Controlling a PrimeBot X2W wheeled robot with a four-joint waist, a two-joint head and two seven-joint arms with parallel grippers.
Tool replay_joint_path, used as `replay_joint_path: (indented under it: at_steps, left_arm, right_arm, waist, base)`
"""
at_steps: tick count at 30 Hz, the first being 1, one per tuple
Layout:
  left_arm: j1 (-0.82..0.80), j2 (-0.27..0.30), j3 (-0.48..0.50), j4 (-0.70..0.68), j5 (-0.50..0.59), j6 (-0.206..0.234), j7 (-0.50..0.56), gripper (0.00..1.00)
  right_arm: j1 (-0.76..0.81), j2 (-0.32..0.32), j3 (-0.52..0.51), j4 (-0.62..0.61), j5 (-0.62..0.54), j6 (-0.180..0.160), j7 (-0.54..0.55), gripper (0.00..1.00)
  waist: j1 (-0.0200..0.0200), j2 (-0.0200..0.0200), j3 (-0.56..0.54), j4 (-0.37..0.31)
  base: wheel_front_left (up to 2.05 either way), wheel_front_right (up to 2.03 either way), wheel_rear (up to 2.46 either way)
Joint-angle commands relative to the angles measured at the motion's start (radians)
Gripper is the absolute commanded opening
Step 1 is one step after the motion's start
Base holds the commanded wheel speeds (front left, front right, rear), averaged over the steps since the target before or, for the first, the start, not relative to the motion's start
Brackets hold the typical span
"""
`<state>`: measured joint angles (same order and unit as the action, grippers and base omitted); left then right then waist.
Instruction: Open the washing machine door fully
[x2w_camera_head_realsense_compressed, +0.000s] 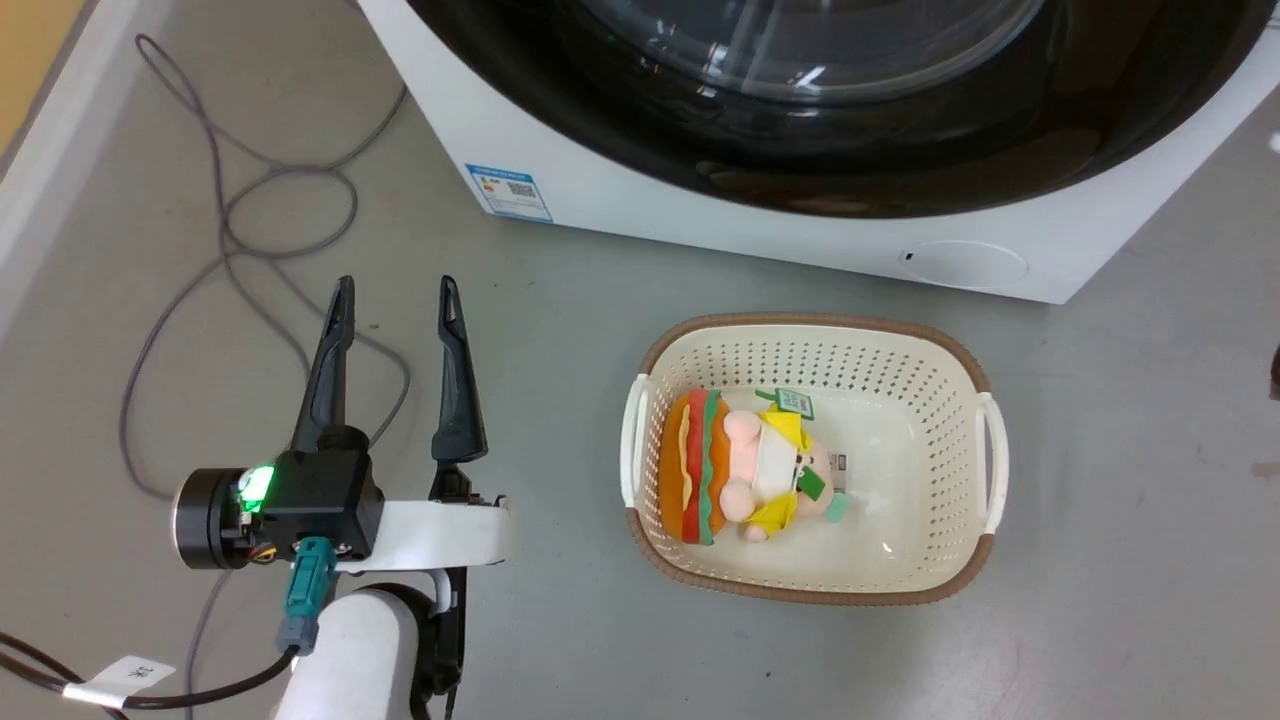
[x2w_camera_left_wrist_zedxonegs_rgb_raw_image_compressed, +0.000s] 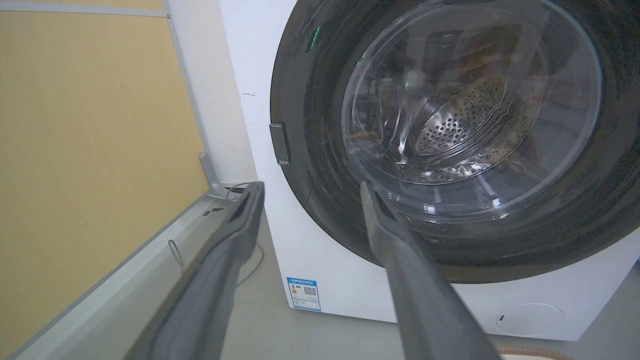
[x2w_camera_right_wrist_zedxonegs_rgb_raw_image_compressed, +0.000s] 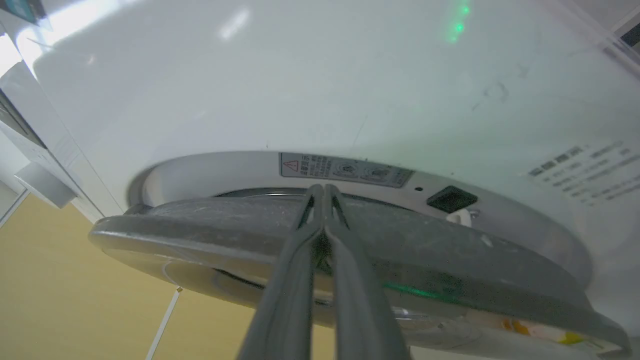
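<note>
The right pincer (x2w_camera_right_wrist_zedxonegs_rgb_raw_image_compressed: 324, 192), fingers pressed together, pokes its tips past the rim of the washing machine door (x2w_camera_right_wrist_zedxonegs_rgb_raw_image_compressed: 425, 250) into the gap against the washing machine (x2w_camera_right_wrist_zedxonegs_rgb_raw_image_compressed: 300, 90), likely to hook it outward. The left pincer (x2w_camera_head_realsense_compressed: 397, 290) hangs wide apart, the door ahead of it.

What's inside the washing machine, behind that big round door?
Through the clear glass of the washing machine door you can see a shiny steel drum with little holes. No clothes show there. The door's black ring and reflections hide the rest of the inside.
</note>
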<state>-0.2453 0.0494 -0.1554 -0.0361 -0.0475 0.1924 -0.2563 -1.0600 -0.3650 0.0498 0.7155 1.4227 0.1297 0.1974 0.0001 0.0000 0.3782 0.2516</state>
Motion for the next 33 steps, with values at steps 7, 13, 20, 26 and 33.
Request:
replay_joint_path:
  at_steps: [7,13,20,26,33]
  left_arm:
    - [0.003,0.001,0.004,0.006,0.002,-0.001,-0.006,1.00]
    - [0.001,0.001,0.005,0.012,0.003,-0.006,-0.006,1.00]
    - [0.024,0.001,0.012,0.024,0.002,-0.007,-0.006,1.00]
    - [0.060,0.001,0.028,0.035,0.010,-0.015,-0.006,1.00]
    - [0.089,0.001,0.037,0.052,0.020,-0.027,-0.006,1.00]
  right_arm:
    - [0.058,0.019,0.079,-0.017,0.016,0.001,0.102,0.00]
    - [0.076,0.023,0.105,-0.020,0.032,0.001,0.138,0.00]
    - [0.155,0.028,0.135,-0.074,0.072,0.001,0.203,0.00]
    - [0.266,0.036,0.170,-0.177,0.110,0.001,0.275,0.00]
    - [0.382,0.049,0.208,-0.278,0.133,0.001,0.325,0.00]
  waist:
    - [-0.0001,0.0000,-0.013,-0.019]
    - [-0.0001,0.0000,-0.017,-0.029]
    - [-0.0001,0.0000,-0.059,-0.040]
    - [-0.0001,0.0000,-0.109,-0.060]
    - [-0.0001,0.0000,-0.158,-0.078]
  base:
    - [0.00,0.00,0.00]
    - [0.00,0.00,0.00]
    - [0.00,0.00,0.00]
    - [0.00,0.00,0.00]
    - [0.00,0.00,0.00]
